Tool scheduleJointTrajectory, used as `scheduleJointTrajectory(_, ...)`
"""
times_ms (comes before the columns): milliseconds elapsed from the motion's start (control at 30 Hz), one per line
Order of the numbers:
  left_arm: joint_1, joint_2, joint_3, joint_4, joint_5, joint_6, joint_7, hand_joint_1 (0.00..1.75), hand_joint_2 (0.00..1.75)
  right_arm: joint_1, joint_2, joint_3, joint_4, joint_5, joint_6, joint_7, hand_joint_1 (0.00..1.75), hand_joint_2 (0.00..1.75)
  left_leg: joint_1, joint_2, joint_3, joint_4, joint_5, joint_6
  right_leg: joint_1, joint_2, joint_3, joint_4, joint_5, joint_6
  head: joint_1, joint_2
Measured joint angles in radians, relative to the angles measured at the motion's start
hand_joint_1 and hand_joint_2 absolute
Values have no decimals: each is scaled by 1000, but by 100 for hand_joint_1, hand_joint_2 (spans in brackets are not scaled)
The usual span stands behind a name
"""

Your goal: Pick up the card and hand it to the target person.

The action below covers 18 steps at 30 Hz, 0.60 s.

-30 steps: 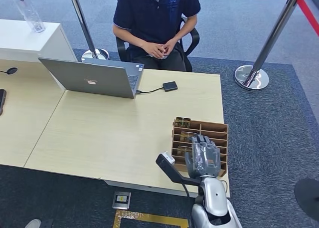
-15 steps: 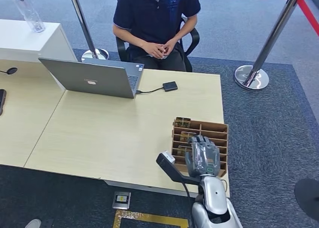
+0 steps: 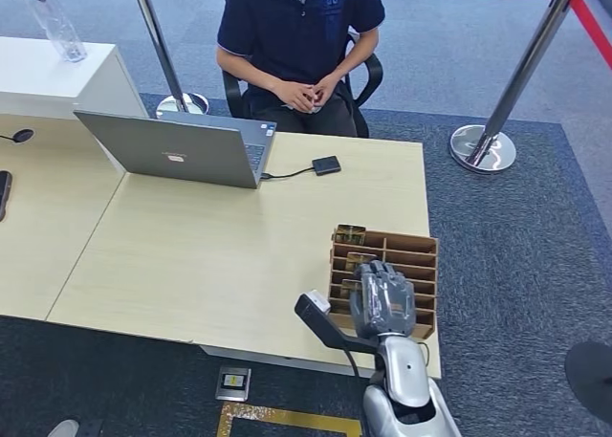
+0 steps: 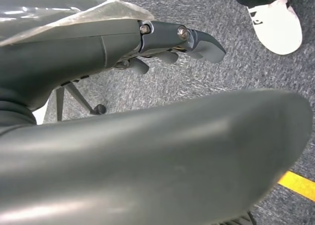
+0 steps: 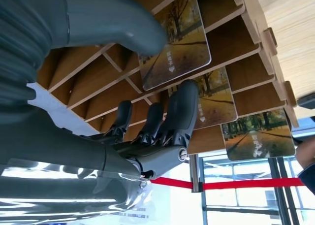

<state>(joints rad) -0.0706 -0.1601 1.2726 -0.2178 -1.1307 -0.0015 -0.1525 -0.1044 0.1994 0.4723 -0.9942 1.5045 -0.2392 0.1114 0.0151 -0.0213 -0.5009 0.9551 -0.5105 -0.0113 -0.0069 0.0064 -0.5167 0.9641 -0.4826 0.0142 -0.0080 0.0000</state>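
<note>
The nearest card [image 5: 174, 43] stands in a slot of the wooden card rack [image 3: 404, 249] at the desk [image 3: 216, 255] corner. The right hand [image 3: 382, 298] straddles it, thumb and fingers [image 5: 182, 112] apart, not clamped. The person [image 3: 299, 26] sits opposite.

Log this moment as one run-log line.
phase: reaching for card | right robot hand: over card rack, thumb on nearest card, no grip yet | left robot hand: hanging over carpet | person: seated, waiting
</note>
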Motion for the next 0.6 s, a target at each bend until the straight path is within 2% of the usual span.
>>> scheduleJointTrajectory(200,0,0,0,0,0,0,0,0,0,-5,0,0,12,-1,0,-1,95,175,0,0,0,0,0,0,0,0,0,0,0,0,0,0)
scheduleJointTrajectory(367,0,0,0,0,0,0,0,0,0,-10,0,0,16,-5,-3,-1,131,175,0,0,0,0,0,0,0,0,0,0,0,0,0,0)
scheduleJointTrajectory(533,0,0,0,0,0,1,0,0,0,-13,0,0,19,-13,-11,-1,148,175,0,0,0,0,0,0,0,0,0,0,0,0,0,0)
scheduleJointTrajectory(600,0,0,0,0,0,1,0,0,0,-13,0,0,19,-14,-13,-1,161,175,0,0,0,0,0,0,0,0,0,0,0,0,0,0)
